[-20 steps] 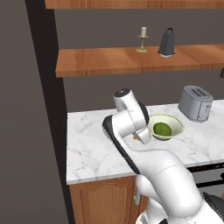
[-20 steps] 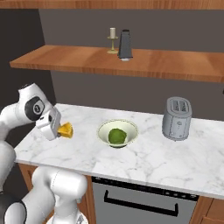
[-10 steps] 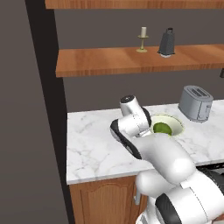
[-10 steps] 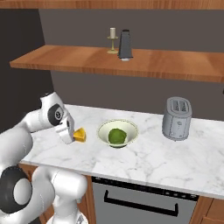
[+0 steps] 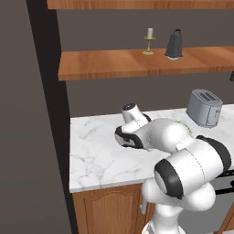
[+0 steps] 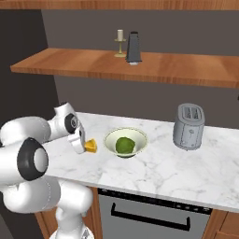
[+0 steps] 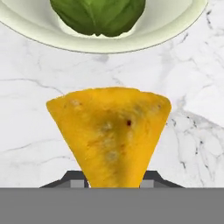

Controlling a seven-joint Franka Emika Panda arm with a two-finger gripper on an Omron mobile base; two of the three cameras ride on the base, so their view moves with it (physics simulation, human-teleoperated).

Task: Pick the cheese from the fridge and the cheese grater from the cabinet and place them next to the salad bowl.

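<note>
The cheese (image 7: 109,133) is yellow-orange with faint pale mottling and one small red speck; the salad bowl (image 6: 110,138) is pale cream-white, its lump (image 6: 124,144) green. The worktop (image 6: 177,172) is white marble with thin grey veins; the cheese grater (image 6: 134,48) dark grey; the toaster (image 6: 188,126) silver-grey; the cabinet (image 6: 84,65) warm brown wood.

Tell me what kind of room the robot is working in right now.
A kitchen, rendered rather than real: a marble counter with a toaster and a salad bowl, an oven below, and wooden wall shelves.
</note>
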